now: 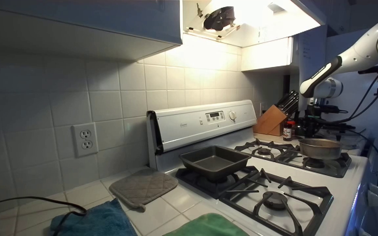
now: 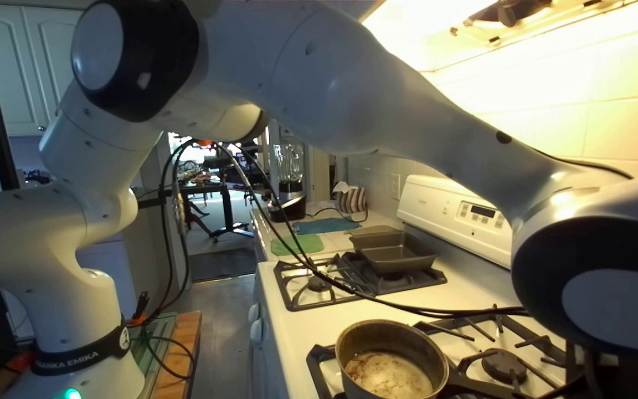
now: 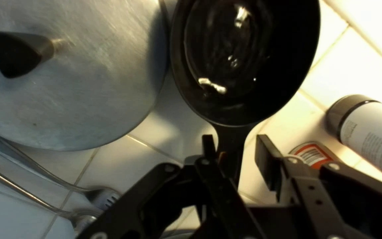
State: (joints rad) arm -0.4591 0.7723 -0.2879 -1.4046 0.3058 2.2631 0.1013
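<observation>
In the wrist view, the tiled counter [image 3: 363,59] lies beneath the items. The metal lid [image 3: 101,89] is at 10 o'clock from the gripper [image 3: 236,146]. The black pan [image 3: 244,63] is at 12 o'clock, just beside the lid; its long axis runs 12 to 6, round body toward 12, handle [image 3: 230,139] toward 6. The jaws stand apart, one on each side of the handle. The bottle [image 3: 373,132] is at 3 o'clock; the red-labelled container [image 3: 313,155] sits nearer, also at 3.
</observation>
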